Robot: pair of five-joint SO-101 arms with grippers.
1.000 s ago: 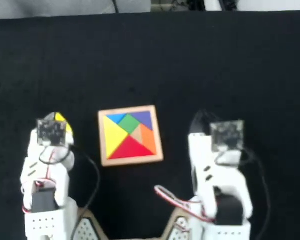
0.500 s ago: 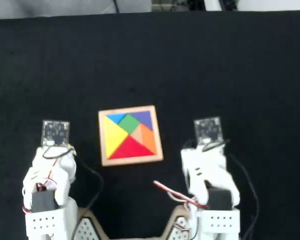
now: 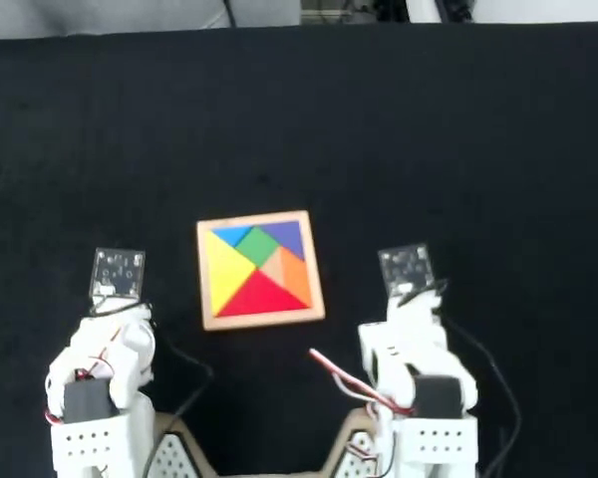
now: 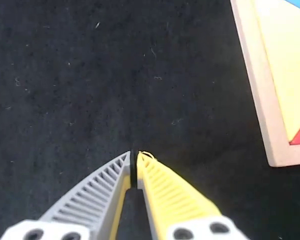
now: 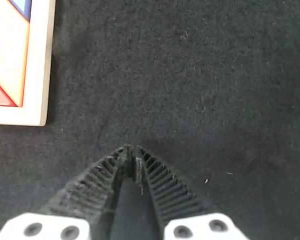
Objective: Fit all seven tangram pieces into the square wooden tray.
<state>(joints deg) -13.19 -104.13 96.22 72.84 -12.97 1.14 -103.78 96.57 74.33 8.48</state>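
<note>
Wooden and square, the tray (image 3: 262,321) is lying flat on the black cloth-covered table (image 3: 429,149), between the two arms. All seven tangram pieces are sitting inside it edge to edge: the large yellow triangle (image 3: 222,271), the large red triangle (image 3: 262,297), the green square (image 3: 258,245), the small blue triangle (image 3: 232,235), the purple piece (image 3: 290,237), the orange piece (image 3: 295,275) and the small tan triangle (image 3: 273,265). The left arm (image 3: 100,368) is sitting folded back near the table's front edge, and its left gripper (image 4: 135,157) is hanging over bare cloth just beside the tray's rim, its grey and yellow fingers pressing together on nothing. The right arm (image 3: 414,358) is folded back likewise on the tray's other side. Its right gripper (image 5: 131,152) is pointing down at the cloth near a tray corner, black fingers meeting at the tips and gripping nothing.
</note>
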